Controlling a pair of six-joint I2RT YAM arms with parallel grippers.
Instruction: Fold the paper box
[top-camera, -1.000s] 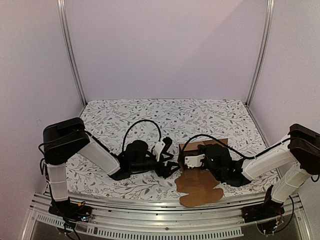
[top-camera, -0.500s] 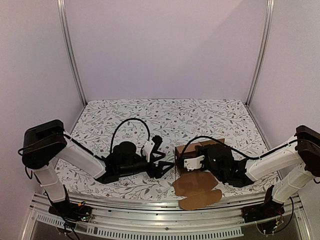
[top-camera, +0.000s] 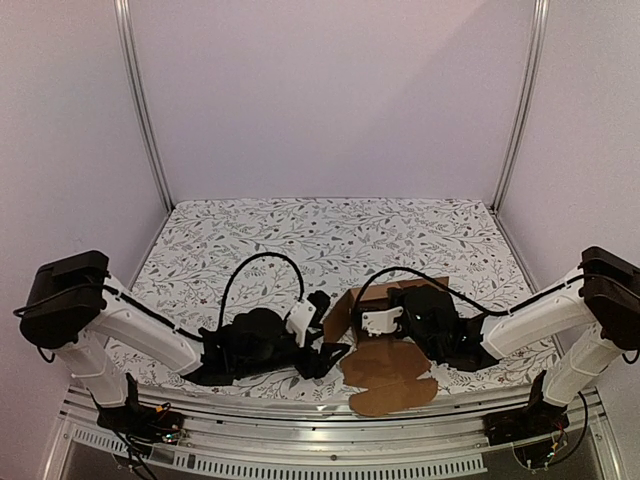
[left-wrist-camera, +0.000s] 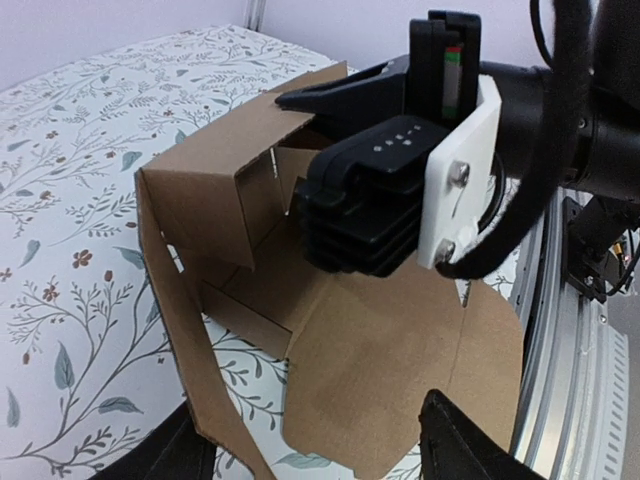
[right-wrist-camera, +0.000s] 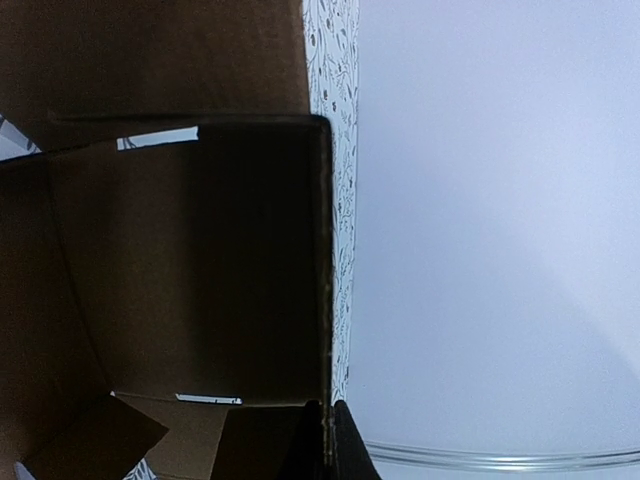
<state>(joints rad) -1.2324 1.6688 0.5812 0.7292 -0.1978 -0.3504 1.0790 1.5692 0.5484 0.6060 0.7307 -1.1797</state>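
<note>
The paper box (top-camera: 395, 365) is brown cardboard, partly folded near the table's front. Its walls stand up on the left and at the back, and rounded flaps lie flat toward the near edge. My right gripper (top-camera: 372, 312) reaches in from the right and is shut on the edge of an upright wall (right-wrist-camera: 200, 260); the pinch shows at the gripper (right-wrist-camera: 328, 450). My left gripper (top-camera: 328, 328) lies low on the box's left, open. In the left wrist view this gripper (left-wrist-camera: 315, 455) straddles the near edge of the left wall (left-wrist-camera: 190, 330), with the flat flap (left-wrist-camera: 400, 360) ahead.
A floral cloth (top-camera: 250, 240) covers the table. An aluminium rail (top-camera: 330, 440) runs along the near edge, just below the box's flat flaps. Pale enclosure walls with metal posts (top-camera: 140, 100) close in the back and sides. Both arms lie low, crowding the box.
My left gripper has risen a little and shifted left, its jaws narrowing slightly. The box's left wall has swung out and the box has shifted a little left. The right grip is unchanged.
</note>
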